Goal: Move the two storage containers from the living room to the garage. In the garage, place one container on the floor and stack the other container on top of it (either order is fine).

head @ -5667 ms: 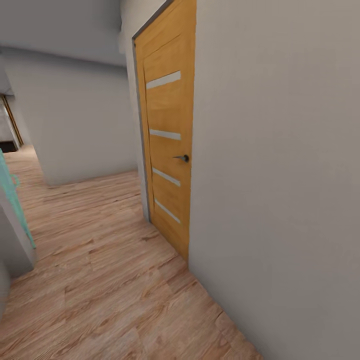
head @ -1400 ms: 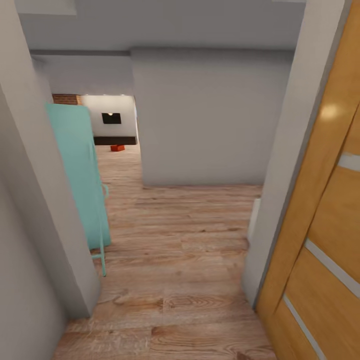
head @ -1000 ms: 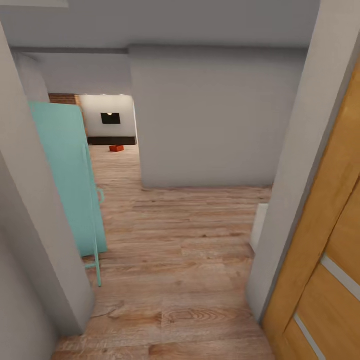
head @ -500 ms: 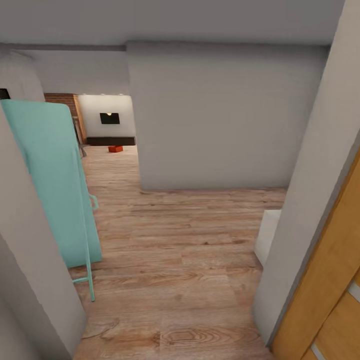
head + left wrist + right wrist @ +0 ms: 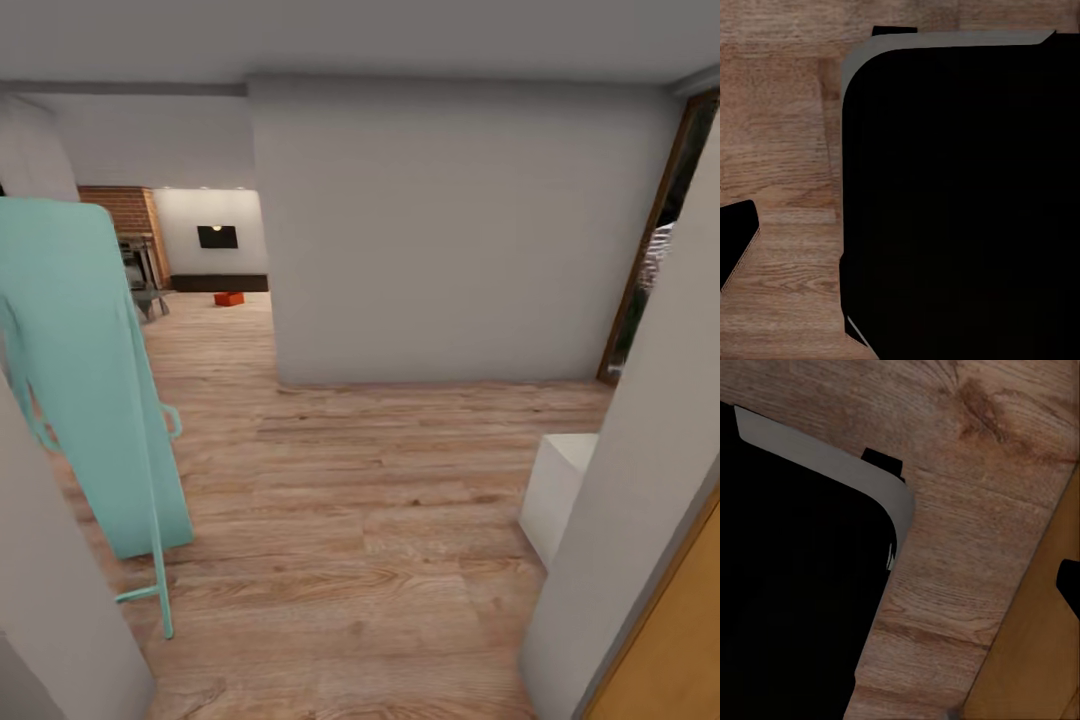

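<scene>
Far down the hallway in the head view, one small orange-red storage container [image 5: 229,298] sits on the light wood floor of the living room, in front of a dark low cabinet [image 5: 218,283] and beside a brick wall [image 5: 115,208]. In the left wrist view a dark fingertip [image 5: 736,241] shows at the picture's edge over wood planks, next to the robot's black base [image 5: 960,202]. The right wrist view holds the same black base [image 5: 795,577], wood floor and a dark fingertip [image 5: 1069,585] at the edge. Whether either gripper is open or shut is hidden.
A teal folded board on a thin frame [image 5: 90,380] leans against the left wall. A grey wall block [image 5: 450,230] stands ahead, with the passage to its left. A white box [image 5: 560,490] sits at the right, beside a wall corner and an orange door [image 5: 670,640].
The camera has moved forward through the doorway: the orange door slid off to the right, the teal board came nearer, and a dark opening at right came into view.
</scene>
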